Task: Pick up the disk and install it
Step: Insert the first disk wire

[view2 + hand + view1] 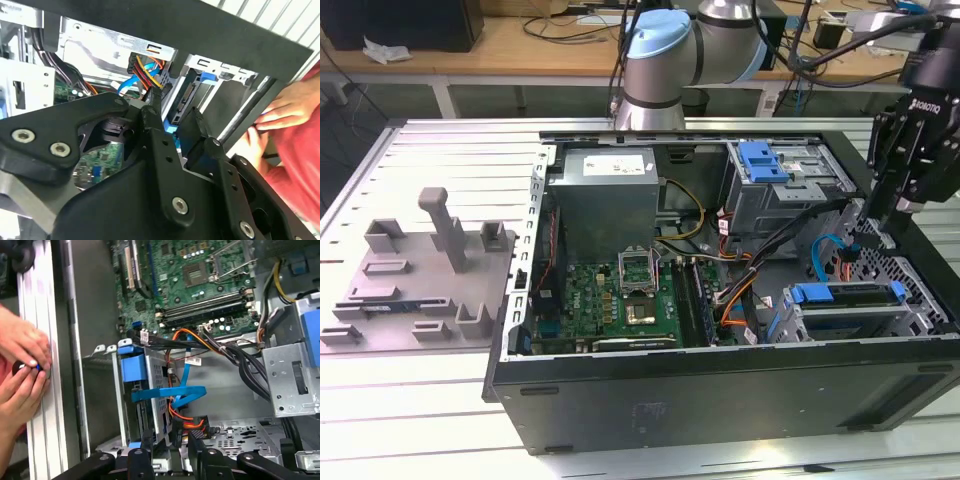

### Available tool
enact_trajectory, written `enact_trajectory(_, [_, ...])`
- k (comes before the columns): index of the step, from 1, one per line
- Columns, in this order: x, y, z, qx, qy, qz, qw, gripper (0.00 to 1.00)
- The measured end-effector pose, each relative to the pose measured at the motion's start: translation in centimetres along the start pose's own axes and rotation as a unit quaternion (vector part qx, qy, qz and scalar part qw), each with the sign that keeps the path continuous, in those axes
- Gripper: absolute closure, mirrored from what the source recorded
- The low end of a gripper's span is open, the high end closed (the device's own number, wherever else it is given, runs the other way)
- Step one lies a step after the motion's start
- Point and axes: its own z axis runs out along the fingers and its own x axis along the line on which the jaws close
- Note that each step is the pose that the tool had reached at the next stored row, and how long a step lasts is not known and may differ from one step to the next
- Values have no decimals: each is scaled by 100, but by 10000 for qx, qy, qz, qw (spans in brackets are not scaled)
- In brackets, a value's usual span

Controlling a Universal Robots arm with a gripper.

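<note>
Exterior view, left to right: one grey moulded plastic fixture plate, one boxy grey metal power supply, one green motherboard, one bright-blue plastic latch piece. Then one flat silver metal disk in a blue carrier frame, apparently sitting in the lower drive cage, long axis left-right. One black two-finger gripper hovers just above it, slightly rightward, fingers apart, holding nothing. First wrist view has a person's two hands at the case rim.
</note>
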Motion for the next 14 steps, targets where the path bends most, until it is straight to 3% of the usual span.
enact_trajectory(1, [-7,-1,16,-32,-4,103,9999,59])
enact_trajectory(2, [-12,-1,21,-31,1,148,9999,59])
enact_trajectory(4, [-16,-2,25,16,6,181,9998,59])
enact_trajectory(5, [-17,-2,26,74,10,206,9998,59])
enact_trajectory(6, [-19,0,29,160,-2,236,9996,59])
enact_trajectory(10, [-19,1,29,165,-1,239,9996,59])
enact_trajectory(14, [-19,2,30,197,109,328,9992,59])
